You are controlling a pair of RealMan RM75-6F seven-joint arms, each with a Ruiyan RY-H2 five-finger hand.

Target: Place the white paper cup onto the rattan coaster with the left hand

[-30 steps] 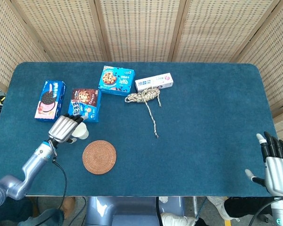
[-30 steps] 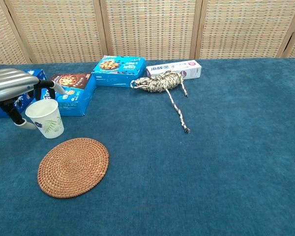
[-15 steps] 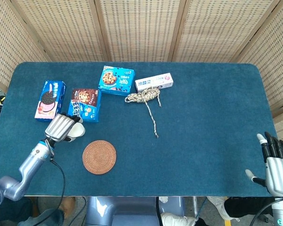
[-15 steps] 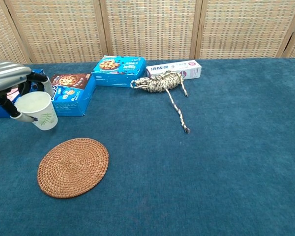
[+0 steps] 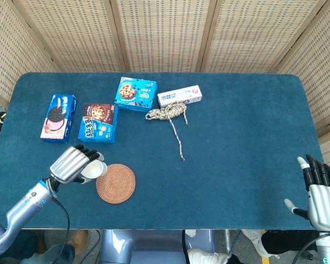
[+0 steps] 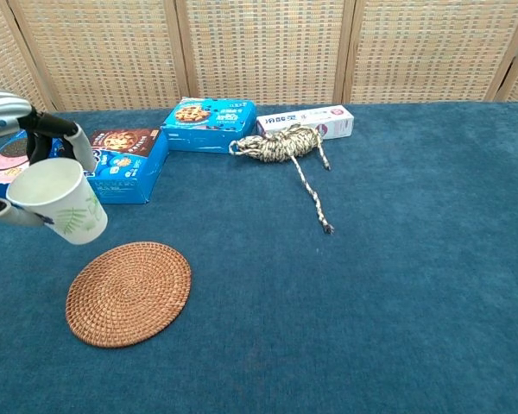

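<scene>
The white paper cup (image 6: 59, 200), printed with a green leaf sprig, sits in the grasp of the left hand (image 5: 71, 164), lifted clear of the blue tablecloth (image 6: 371, 285). Its long axis is tilted: the open mouth leans up and toward the robot's left, the base down and toward the rattan coaster (image 6: 129, 292). In the head view the cup (image 5: 95, 169) lies just left of the coaster's rim (image 5: 116, 183), not over its centre. The fingers (image 6: 69, 138) wrap the cup's far side. The coming move, as I judge it, is a short carry rightward, levelling the cup upright, then lowering.

The right hand (image 5: 320, 193) hovers above the table's near right corner, well apart, fingers spread and empty. Behind lie the cookie boxes (image 5: 98, 122) and a coiled rope (image 5: 169, 113).
</scene>
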